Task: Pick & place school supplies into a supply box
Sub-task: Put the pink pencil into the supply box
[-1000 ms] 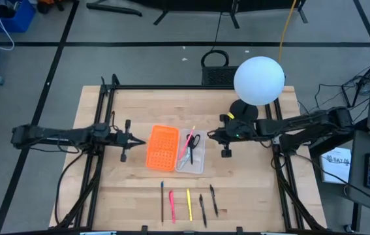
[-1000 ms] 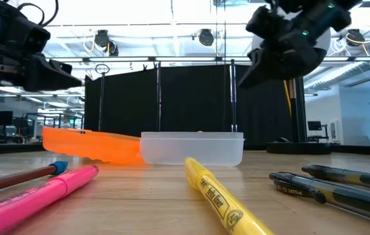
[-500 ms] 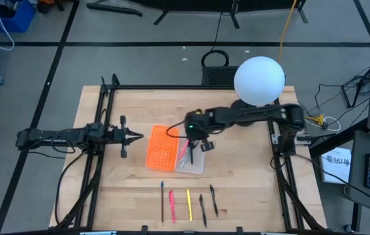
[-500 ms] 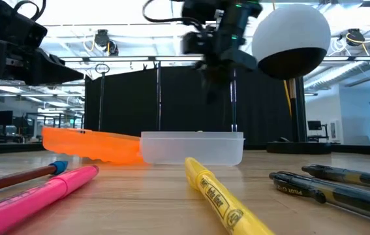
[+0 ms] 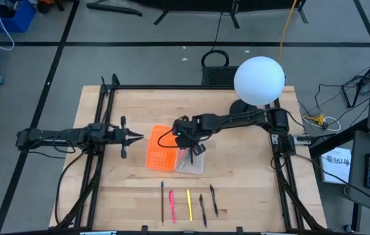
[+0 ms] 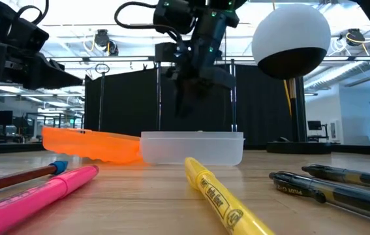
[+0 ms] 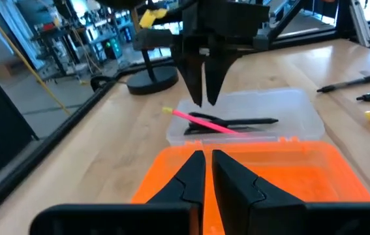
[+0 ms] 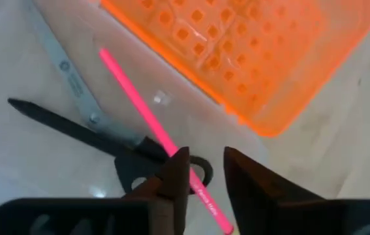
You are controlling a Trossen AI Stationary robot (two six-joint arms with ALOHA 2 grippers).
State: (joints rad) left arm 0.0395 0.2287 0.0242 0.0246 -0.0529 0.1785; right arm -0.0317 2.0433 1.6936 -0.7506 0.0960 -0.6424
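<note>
The clear supply box (image 5: 196,163) lies mid-table with a pink pen (image 8: 145,111) and black-handled scissors (image 8: 93,121) inside. My right gripper (image 8: 203,173) hangs above the box, pointing steeply down. Its fingers are open a little, over the pink pen and the scissors' handles, and touch nothing. In the low view it (image 6: 183,108) stands well above the box's rim (image 6: 191,137). My left gripper (image 7: 207,166) waits level at the left, short of the orange piece (image 5: 160,149), with a narrow slit between its fingers. Several pens (image 5: 188,203) lie in a row near the front edge.
The orange perforated piece (image 7: 256,176) lies against the box's left side. A white ball lamp (image 5: 258,79) on a black foot stands at the far right. Black frame rails (image 5: 103,130) run along both table sides. Bare wood lies between the box and the pen row.
My right gripper has swung from the table's right side toward the left, to a place over the clear box, and has tipped from slanting down to the left to pointing steeply down. The box and its contents have stayed in place.
</note>
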